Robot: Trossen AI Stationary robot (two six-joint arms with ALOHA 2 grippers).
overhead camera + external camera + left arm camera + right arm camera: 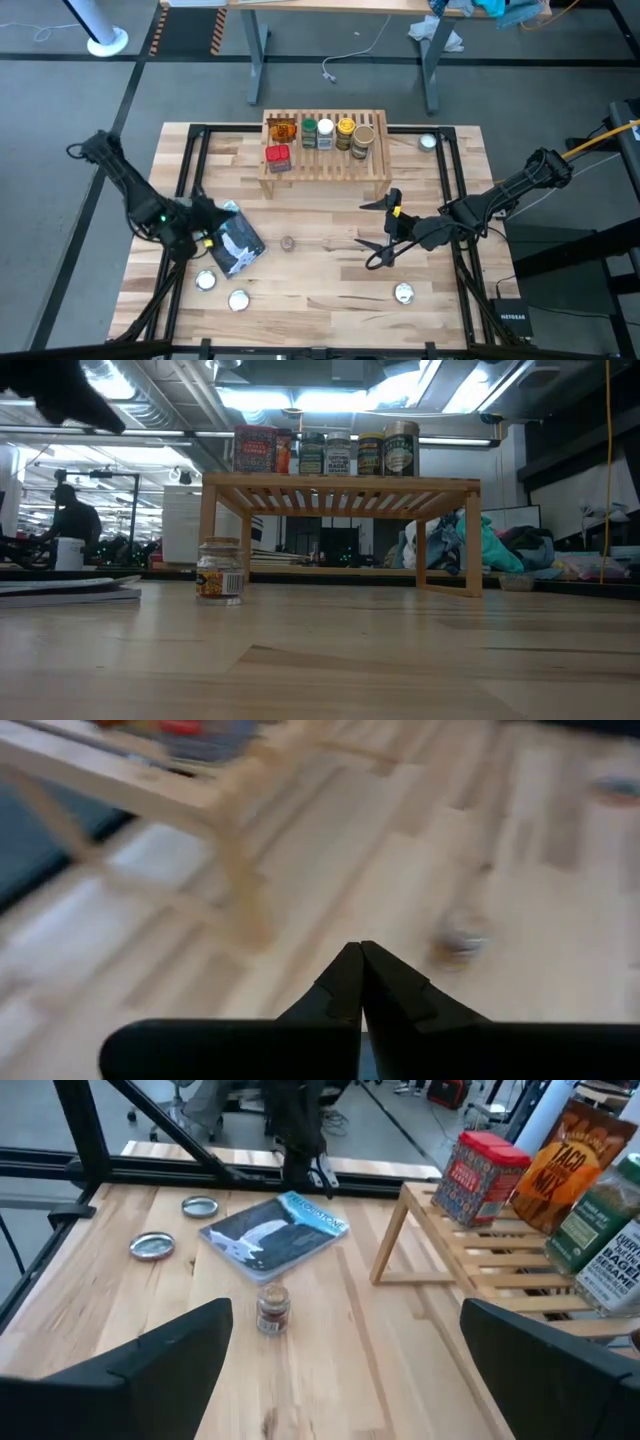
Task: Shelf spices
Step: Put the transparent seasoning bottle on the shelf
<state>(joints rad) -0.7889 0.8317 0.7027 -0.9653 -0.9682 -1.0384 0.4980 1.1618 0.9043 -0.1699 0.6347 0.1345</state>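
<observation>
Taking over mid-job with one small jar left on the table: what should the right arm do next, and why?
Probably ease the open right gripper toward the small clear jar. It stands alone on the table, off the shelf, and the left gripper is shut beside the magazine.

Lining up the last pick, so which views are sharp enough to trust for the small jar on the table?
Left wrist view: motion-blurred, the small clear jar only a smear. Right wrist view: sharp, jar clear beside the magazine. Low view: jar crisp, ceiling lights glaring behind the shelf. High view: sharp, jar tiny.
</observation>
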